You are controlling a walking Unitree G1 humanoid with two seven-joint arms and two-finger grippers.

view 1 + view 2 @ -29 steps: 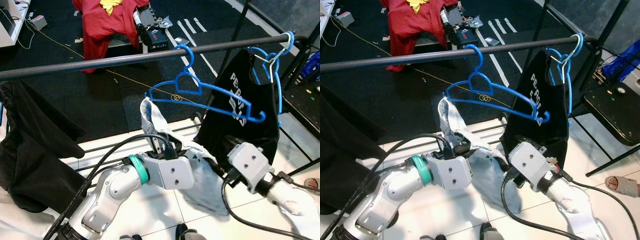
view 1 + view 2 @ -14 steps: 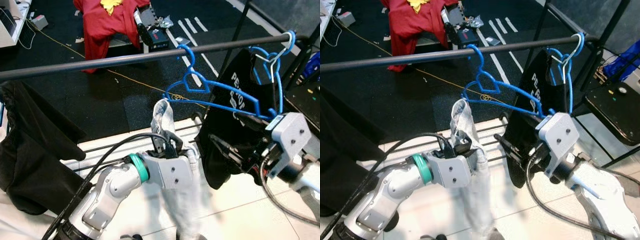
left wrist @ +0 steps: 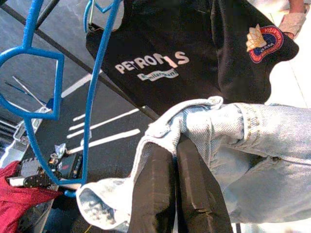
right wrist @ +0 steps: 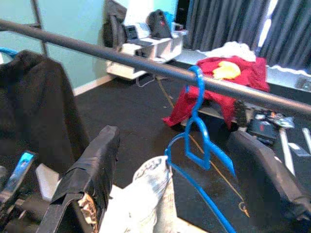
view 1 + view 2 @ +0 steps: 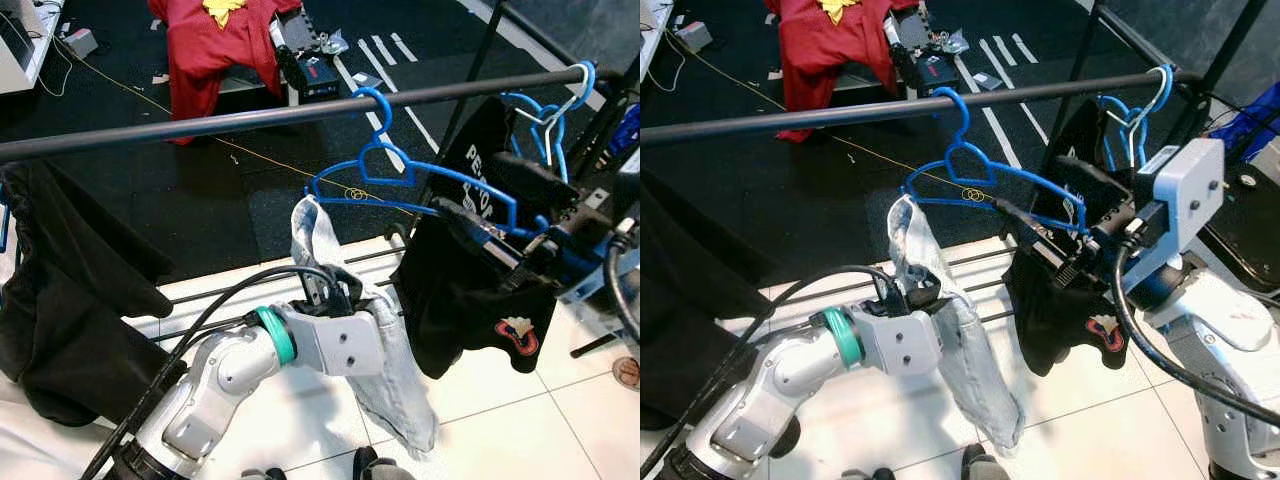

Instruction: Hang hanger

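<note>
One blue hanger (image 5: pixel 400 180) is hooked on the rail (image 5: pixel 200 122) now. The right gripper (image 5: pixel 1055 225) has swung up since a second ago, fingers spread either side of its lower bar. The left gripper (image 3: pixel 177 187) stays clamped on the jeans (image 5: pixel 385 350), which dangle off the hanger's end.

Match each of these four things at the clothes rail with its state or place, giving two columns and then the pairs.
Things:
1. blue plastic hanger
2. pale denim garment
3. black printed T-shirt
4. red cloth

States:
A. draped far back over a low stand
B. hooked over the black rail
C. pinched by the left pincer
D. hanging beside the right pincer

Pairs: 1-B, 2-C, 3-D, 4-A
</note>
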